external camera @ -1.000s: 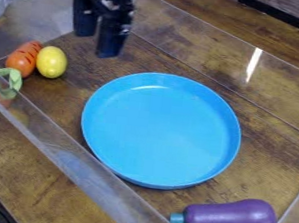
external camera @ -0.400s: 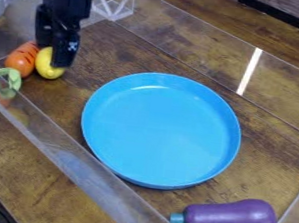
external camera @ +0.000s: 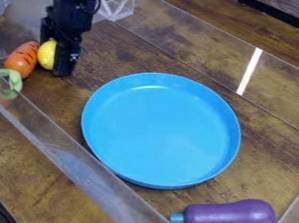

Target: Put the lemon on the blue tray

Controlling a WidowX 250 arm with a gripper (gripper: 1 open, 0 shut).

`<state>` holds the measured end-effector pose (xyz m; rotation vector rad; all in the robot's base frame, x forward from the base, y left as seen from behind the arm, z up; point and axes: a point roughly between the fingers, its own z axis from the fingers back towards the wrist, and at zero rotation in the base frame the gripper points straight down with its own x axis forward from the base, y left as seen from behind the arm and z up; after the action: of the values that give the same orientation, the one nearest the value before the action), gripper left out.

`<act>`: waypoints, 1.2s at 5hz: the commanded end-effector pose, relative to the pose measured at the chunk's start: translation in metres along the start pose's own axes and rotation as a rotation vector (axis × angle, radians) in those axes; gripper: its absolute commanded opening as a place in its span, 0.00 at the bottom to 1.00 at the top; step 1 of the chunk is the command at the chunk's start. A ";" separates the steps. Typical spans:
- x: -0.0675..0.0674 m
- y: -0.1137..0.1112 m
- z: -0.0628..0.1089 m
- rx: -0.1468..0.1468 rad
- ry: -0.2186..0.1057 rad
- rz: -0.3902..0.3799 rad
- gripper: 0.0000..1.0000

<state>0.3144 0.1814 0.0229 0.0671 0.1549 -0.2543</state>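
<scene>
the dark gripper (external camera: 60, 56) was down at the lemon (external camera: 47, 56), its fingers spread on either side of it. the lemon lay on the bench (external camera: 119, 52), beside the carrot (external camera: 22, 59), off the blue tray's (external camera: 162, 130) rim.

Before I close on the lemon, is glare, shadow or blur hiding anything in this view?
Camera view: soft, grainy detail around the dark gripper, its fingers blending together over the lemon; a bright glare streak on the table, clear of both; blue tray evenly lit.
</scene>
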 end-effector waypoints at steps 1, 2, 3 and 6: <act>-0.001 0.017 0.010 0.004 -0.036 0.091 0.00; 0.001 0.019 0.007 -0.003 -0.042 0.052 0.00; 0.003 0.018 0.005 -0.015 -0.048 0.012 0.00; 0.001 0.009 -0.001 -0.036 -0.069 -0.051 0.00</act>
<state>0.3189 0.1880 0.0194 0.0271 0.1031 -0.3025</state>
